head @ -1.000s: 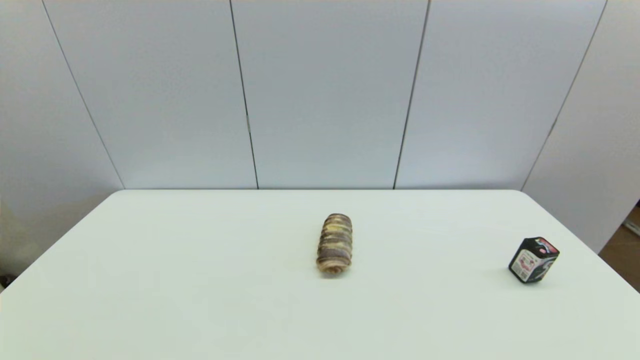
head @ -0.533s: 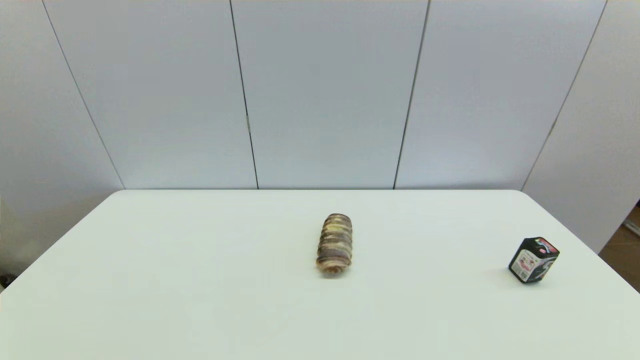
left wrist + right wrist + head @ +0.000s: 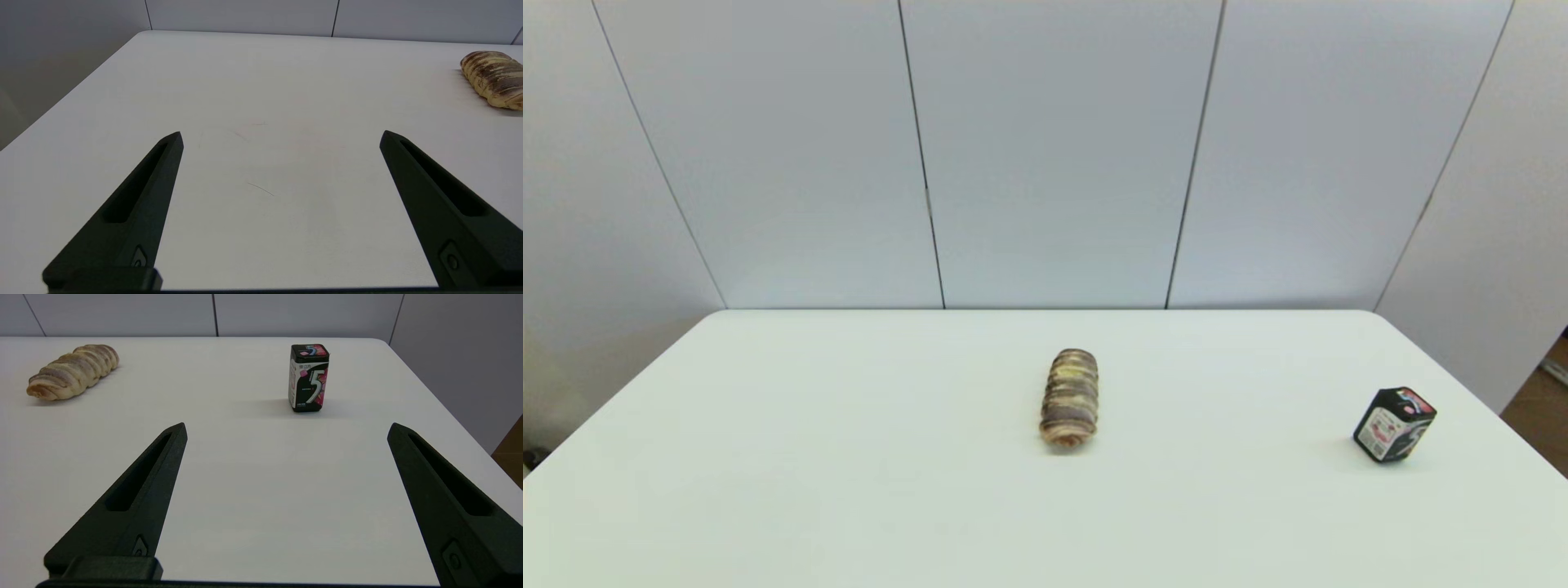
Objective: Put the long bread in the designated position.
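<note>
Long bread (image 3: 1069,398) untouched mid-bench, likely soft and light, so pinch gently across its middle; left hand (image 3: 280,134) and right hand (image 3: 286,426) both spread wide, empty.

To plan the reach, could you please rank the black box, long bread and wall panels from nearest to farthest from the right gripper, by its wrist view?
From the right gripper:
1. Black box, ahead.
2. Long bread, to its left.
3. Wall panels, beyond the table.

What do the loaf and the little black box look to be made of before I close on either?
The long bread looks like a soft baked or foam loaf, matte, with twisted ridges in brown and tan; real or replica is unclear. The black box looks like hard plastic or card, with a glossy printed label and crisp edges.
</note>
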{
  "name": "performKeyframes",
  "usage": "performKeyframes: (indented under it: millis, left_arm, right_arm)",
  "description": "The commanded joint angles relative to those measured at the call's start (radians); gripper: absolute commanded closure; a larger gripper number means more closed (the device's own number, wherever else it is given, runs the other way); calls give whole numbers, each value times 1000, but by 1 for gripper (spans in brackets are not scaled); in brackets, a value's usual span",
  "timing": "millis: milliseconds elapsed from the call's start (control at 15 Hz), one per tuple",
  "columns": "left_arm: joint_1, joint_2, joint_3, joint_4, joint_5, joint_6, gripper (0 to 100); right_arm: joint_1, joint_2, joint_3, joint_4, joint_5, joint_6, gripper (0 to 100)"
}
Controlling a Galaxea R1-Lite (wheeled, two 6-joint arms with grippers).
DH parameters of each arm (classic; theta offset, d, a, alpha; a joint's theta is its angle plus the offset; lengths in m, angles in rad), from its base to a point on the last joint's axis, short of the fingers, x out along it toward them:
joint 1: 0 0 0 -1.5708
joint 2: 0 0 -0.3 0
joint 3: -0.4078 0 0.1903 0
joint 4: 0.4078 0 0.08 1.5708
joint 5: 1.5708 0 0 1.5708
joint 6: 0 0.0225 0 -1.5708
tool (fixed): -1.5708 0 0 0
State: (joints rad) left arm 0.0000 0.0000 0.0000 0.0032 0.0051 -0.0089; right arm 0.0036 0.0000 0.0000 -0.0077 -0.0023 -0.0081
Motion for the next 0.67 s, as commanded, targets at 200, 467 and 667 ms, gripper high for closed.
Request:
performKeyframes:
  millis: [200, 467, 667]
  left_arm:
    - [0, 2, 0, 0, 1, 0, 0]
    - [0, 2, 0, 0, 1, 0, 0]
    - [0, 2, 0, 0, -1, 0, 0]
  right_arm:
    - [1, 0, 2, -6, -2, -9, 0]
    - [3, 144, -114, -17, -5, -4, 0]
    - [22, 333, -298, -14, -8, 0, 0]
